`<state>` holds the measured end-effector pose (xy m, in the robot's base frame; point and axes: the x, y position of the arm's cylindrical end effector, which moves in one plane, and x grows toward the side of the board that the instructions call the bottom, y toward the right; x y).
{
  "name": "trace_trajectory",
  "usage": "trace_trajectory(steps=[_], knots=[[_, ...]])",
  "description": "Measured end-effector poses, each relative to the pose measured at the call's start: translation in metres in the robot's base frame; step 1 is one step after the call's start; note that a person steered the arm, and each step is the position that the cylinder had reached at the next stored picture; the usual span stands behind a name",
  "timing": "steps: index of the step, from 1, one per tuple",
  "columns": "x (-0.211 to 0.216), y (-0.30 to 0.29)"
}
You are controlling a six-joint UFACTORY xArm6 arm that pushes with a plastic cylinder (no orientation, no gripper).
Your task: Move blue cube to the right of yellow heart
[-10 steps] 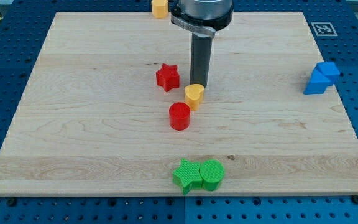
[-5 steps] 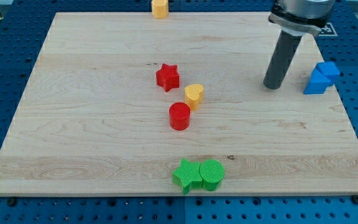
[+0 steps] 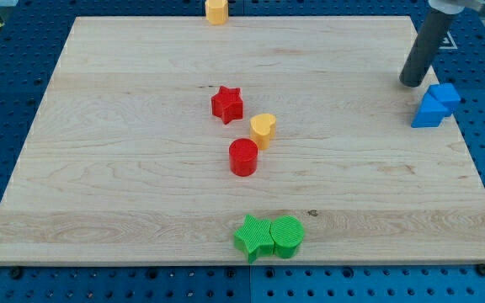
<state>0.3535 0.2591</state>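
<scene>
My tip (image 3: 411, 83) rests on the board near its right edge, just above and left of the blue cube (image 3: 435, 105), grasping nothing. The cube sits at the right edge, well apart from the yellow heart (image 3: 263, 129) mid-board.

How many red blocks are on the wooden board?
2. The red star block sits near the board's middle, and the red cylinder block lies below it, beside the yellow heart block. None seems hidden.
</scene>
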Motion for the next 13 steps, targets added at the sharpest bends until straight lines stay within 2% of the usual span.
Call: trace_trajectory(steps=[4,6,8,13], knots=[[0.0,0.055],[0.014,0.054],[0.043,0.04],[0.044,-0.017]])
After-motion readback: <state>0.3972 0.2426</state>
